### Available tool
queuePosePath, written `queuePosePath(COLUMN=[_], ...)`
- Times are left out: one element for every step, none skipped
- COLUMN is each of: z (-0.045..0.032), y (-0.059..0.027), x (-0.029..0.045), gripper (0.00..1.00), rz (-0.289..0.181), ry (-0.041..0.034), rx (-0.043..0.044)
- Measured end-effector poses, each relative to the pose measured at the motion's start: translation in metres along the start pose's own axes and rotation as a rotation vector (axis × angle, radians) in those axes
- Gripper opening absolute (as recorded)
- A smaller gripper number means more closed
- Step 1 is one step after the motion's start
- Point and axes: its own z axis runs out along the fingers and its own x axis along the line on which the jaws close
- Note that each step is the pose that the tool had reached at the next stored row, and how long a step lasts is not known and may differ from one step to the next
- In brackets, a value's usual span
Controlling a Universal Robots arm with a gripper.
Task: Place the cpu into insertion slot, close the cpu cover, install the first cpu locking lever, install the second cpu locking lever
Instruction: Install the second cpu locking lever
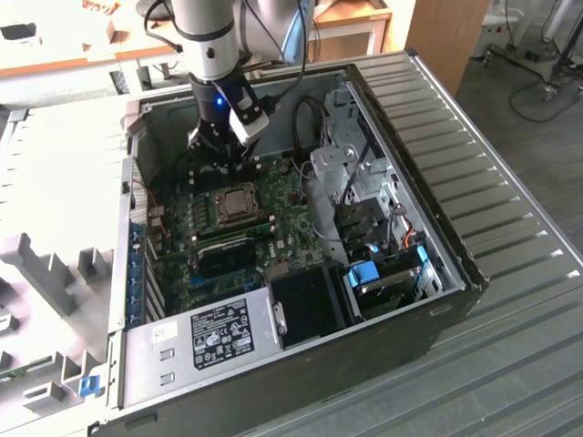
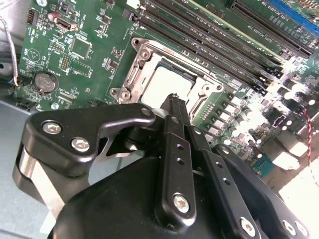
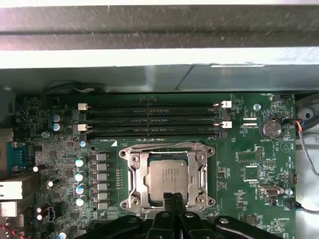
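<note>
The cpu [image 3: 168, 177], a silvery-grey square chip, lies flat in the insertion slot [image 1: 235, 202] on the green motherboard. The cpu cover [image 3: 133, 175], a thin metal frame, lies down around the chip, whose top shows through the window. My gripper [image 3: 172, 198] hangs just above the socket's edge, its black fingers [image 2: 174, 124] pressed together with nothing between them. In the second wrist view the cpu [image 2: 164, 84] sits right beyond the fingertips. In the exterior view the gripper [image 1: 223, 164] is inside the open computer case, over the far side of the socket.
Long black memory slots [image 3: 149, 119] run beside the socket. A coin battery [image 3: 271, 129] sits near one board edge. A black block [image 1: 223, 259], the power supply [image 1: 219, 332] and a metal drive cage [image 1: 364, 173] with cables crowd the case. The case wall [image 3: 149, 50] rises close by.
</note>
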Motion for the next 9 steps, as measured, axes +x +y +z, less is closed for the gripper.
queuePosePath(z=[-0.0002, -0.0002, -0.0002, -0.0003, -0.0004, -0.0003, -0.0003, -0.0003, -0.0003], y=[0.0, 0.0, 0.0, -0.0001, -0.0005, -0.0008, -0.0011, -0.0015, -0.0019], x=[0.0, 0.0, 0.0, 0.0, -0.0001, -0.0001, -0.0001, -0.0001, -0.0001], gripper=[0.11, 0.11, 0.11, 0.11, 0.11, 0.11, 0.11, 0.11, 0.11], rz=[0.0, 0.0, 0.0, 0.0, 0.0, 0.0, 0.0, 0.0, 0.0], ry=[-0.0001, -0.0001, -0.0002, -0.0001, 0.0001, 0.0001, 0.0, 0.0, 0.0], rx=[-0.0001, -0.0002, -0.0003, -0.0002, 0.0001, 0.0, -0.0001, 0.0, 0.0])
